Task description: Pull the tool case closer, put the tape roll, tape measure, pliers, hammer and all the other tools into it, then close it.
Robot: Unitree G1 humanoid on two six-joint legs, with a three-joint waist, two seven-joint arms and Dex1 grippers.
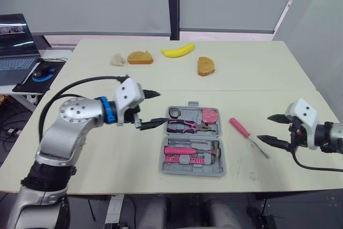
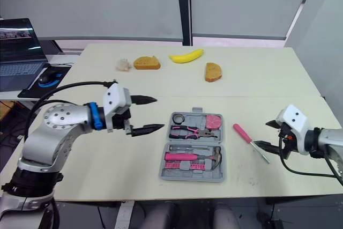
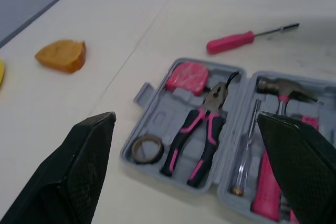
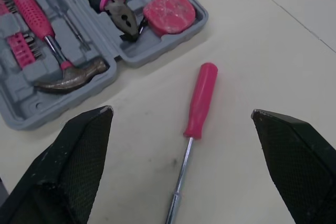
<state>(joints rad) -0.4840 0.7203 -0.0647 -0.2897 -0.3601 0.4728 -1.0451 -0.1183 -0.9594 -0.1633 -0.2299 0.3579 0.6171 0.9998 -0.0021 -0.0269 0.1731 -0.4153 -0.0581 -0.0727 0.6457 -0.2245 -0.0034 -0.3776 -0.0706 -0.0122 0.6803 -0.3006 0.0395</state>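
The grey tool case lies open near the table's front edge. Inside it are a tape roll, pink-handled pliers, a pink tape measure and a hammer with pink bits below. A pink-handled screwdriver lies on the table just right of the case. My left gripper hovers open just left of the case, holding nothing. My right gripper stands open to the right of the screwdriver, also with nothing in it.
Two bread slices, a banana and a small pale lump lie at the back of the table. A laptop and a mouse on its pad sit on a side desk at far left.
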